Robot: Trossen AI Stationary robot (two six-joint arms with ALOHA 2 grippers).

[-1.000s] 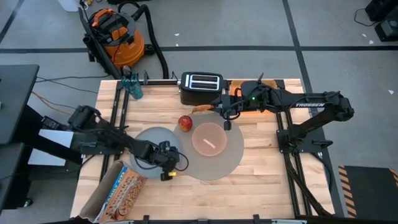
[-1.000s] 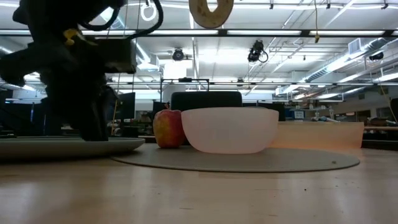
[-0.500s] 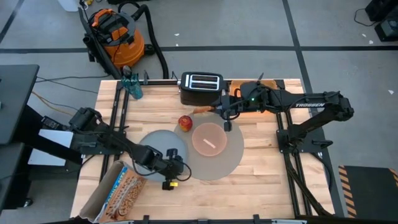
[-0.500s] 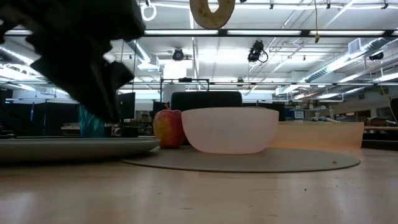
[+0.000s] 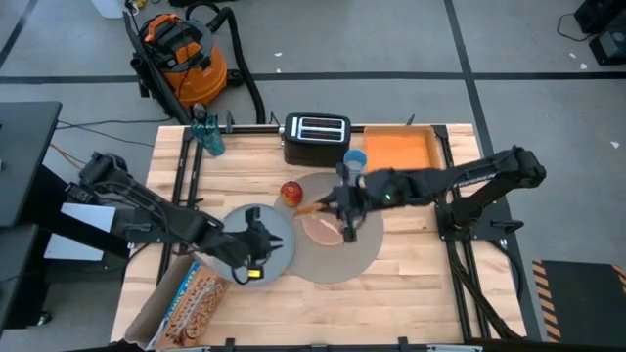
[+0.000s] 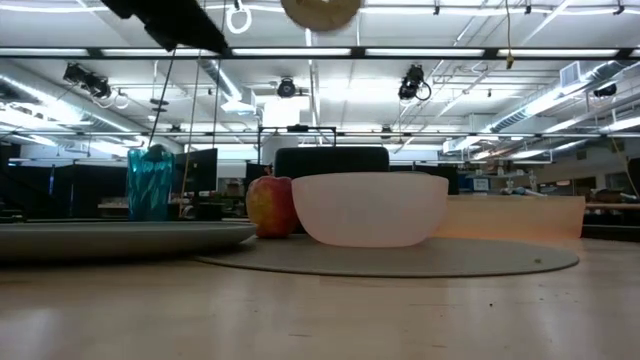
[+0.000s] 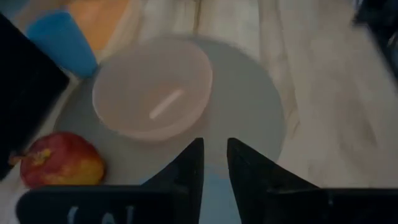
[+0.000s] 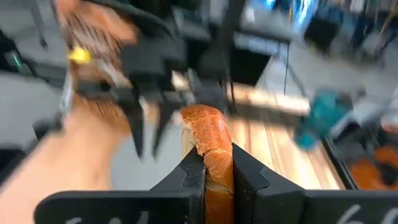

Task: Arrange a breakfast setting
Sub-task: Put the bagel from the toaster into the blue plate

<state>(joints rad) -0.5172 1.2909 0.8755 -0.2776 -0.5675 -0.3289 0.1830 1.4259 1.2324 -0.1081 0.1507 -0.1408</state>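
A grey-blue plate (image 5: 245, 220) lies flat on the table, its right edge over the large grey mat (image 5: 362, 249). On the mat stand a pink bowl (image 7: 152, 87), with the spoon (image 7: 166, 104) lying inside it, and, just off its far left edge, a red apple (image 5: 290, 192). A blue cup (image 5: 355, 159) stands beside the toaster. My left gripper (image 5: 266, 244) hovers above the plate, fingers a narrow gap apart, nothing between them. My right gripper (image 5: 325, 208) is shut on the bagel (image 5: 311, 207), high above the bowl. My right gripper pinches the bagel's outer rim (image 8: 214, 163) between its two fingers. The fingers come almost level from the table's right side. The bagel stands on edge beyond the fingertips, lifted clear and high above the bowl and mat (image 6: 320, 12).
A black toaster (image 5: 316, 137) and an orange tray (image 5: 399, 152) stand along the far edge, with a teal glass (image 5: 207, 137) at the far left. An open box of biscuits (image 5: 191, 298) lies at the near left corner. Bare wood shows at the near right.
My right gripper has carried the bagel from beside the toaster toward the near edge, to above the bowl. My left gripper slid the plate a little toward the mat, then rose off it and tipped up toward level. The plate has stayed flat.
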